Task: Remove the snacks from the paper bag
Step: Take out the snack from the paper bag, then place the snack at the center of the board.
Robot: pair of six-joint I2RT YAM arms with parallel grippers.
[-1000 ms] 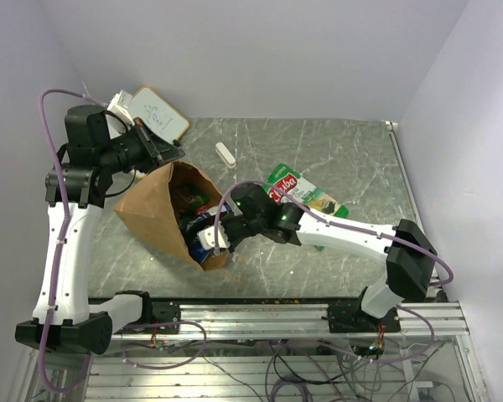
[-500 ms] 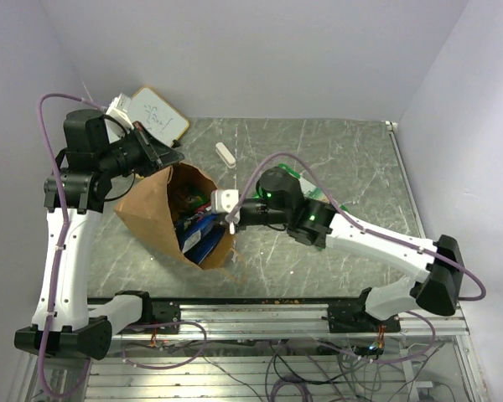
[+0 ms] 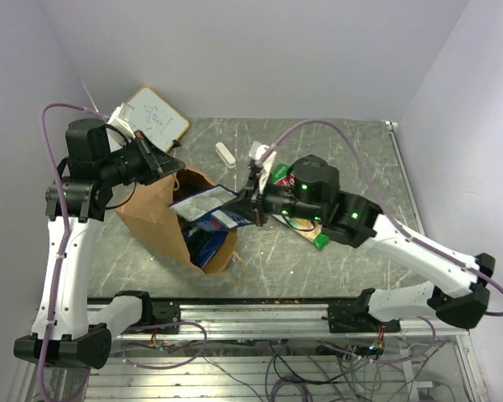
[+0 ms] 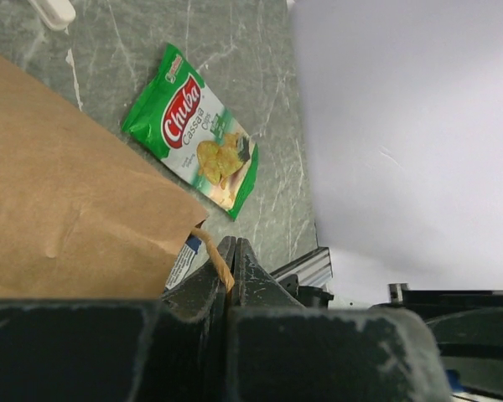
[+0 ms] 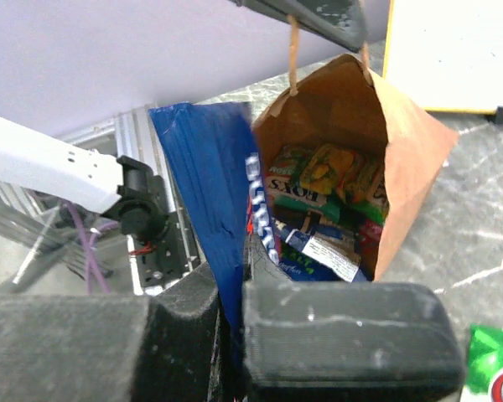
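- Snacks: the blue packet (image 5: 211,193) is pinched between the closed fingers of the right gripper (image 5: 235,280). It rises up from them, outside the paper bag (image 5: 407,142) and just in front of its mouth.
- Beyond that gripper's tips the bag gapes open toward it, with more packets (image 5: 323,176) heaped inside.
- The left gripper (image 4: 232,255) is pressed together on the bag's twisted handle (image 4: 220,266) and holds the rim up. In its own view the brown bag wall lies just ahead and to the left of its fingers.
- The green packet (image 4: 194,130) lies flat on the table (image 4: 268,75) further ahead of the left gripper, apart from the bag. From above, the right arm covers part of it.
- A white block (image 3: 225,153) rests on the table beyond the right gripper.
- A whiteboard (image 3: 157,117) sits behind the left gripper.
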